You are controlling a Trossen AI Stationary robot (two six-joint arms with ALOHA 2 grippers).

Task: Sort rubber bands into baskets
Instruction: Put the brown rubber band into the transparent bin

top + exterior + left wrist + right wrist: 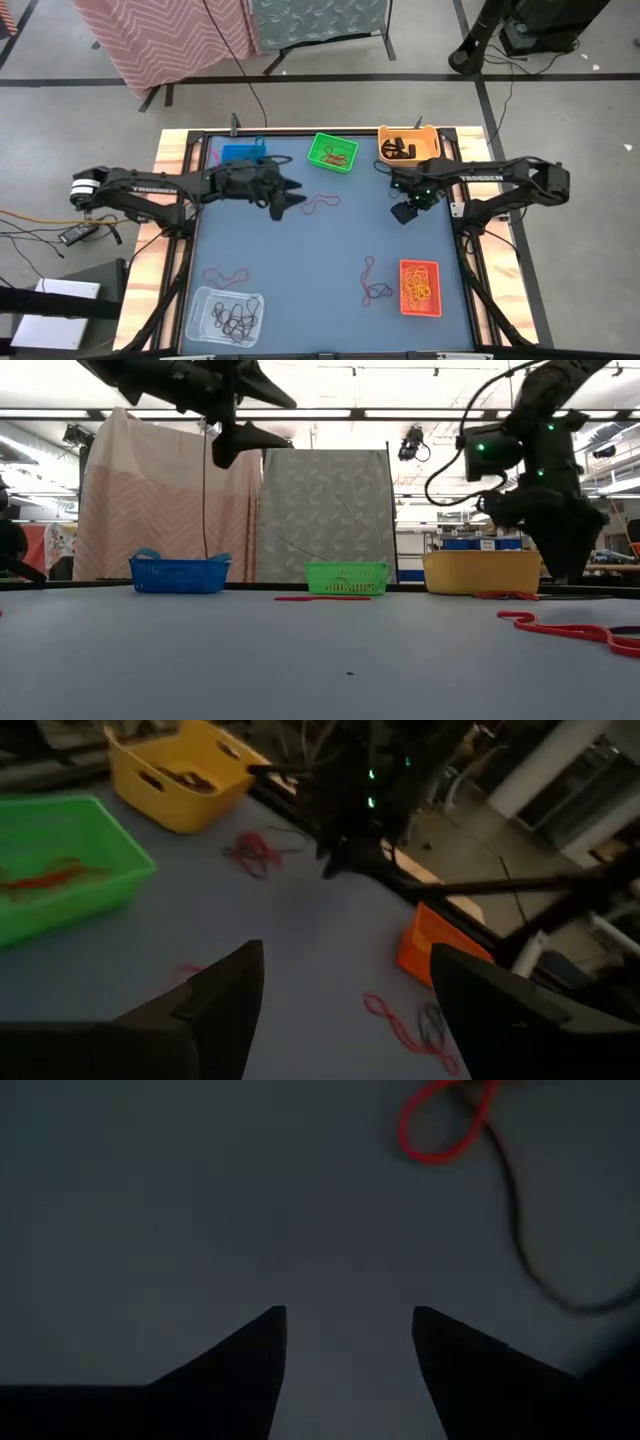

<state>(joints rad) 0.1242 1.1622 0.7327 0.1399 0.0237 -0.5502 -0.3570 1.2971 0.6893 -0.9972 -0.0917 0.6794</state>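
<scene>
left tool [296,200] wide open, empty; right tool [405,212] open, empty

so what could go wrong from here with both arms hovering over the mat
1. The open left end effector and open right end effector face each other across the middle, so reaching for the loose red rubber band between them could risk a collision.
2. The red and dark rubber bands beside the red-orange mesh basket lie tangled; one pinch may lift mixed colours together.
</scene>
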